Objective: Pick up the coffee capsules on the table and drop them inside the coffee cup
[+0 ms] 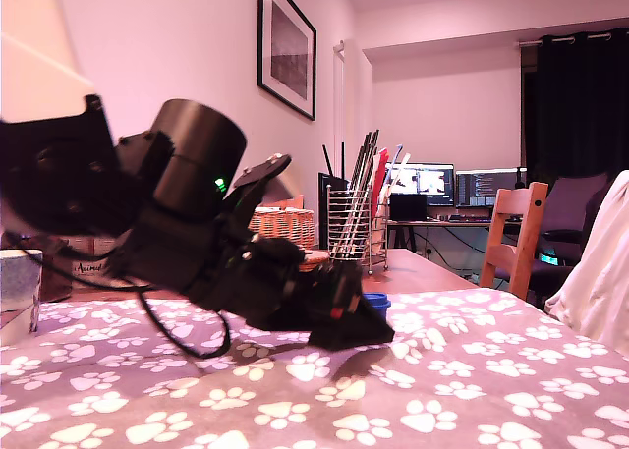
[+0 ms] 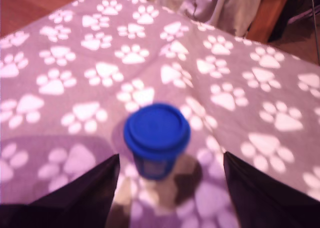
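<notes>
Wrist view: black end effector spread wide around a small dark-blue plastic capsule.
Its two dark fingers flank the pod without touching it; the pod stands upright, flat rim up, on the purple paw-print cloth over the surface, low in the frame's centre. In the exterior view only its blue rim shows at centre, behind the lowered black arm.

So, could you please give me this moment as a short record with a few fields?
surface: paw-print cloth over the table
capsule: blue coffee capsule, upright, wide flat face up
gripper: gripper low over the cloth, jaws open, one either side of the capsule, not touching
cup: pale cup at the exterior view's left edge
background: wire utensil holder, monitors
</notes>
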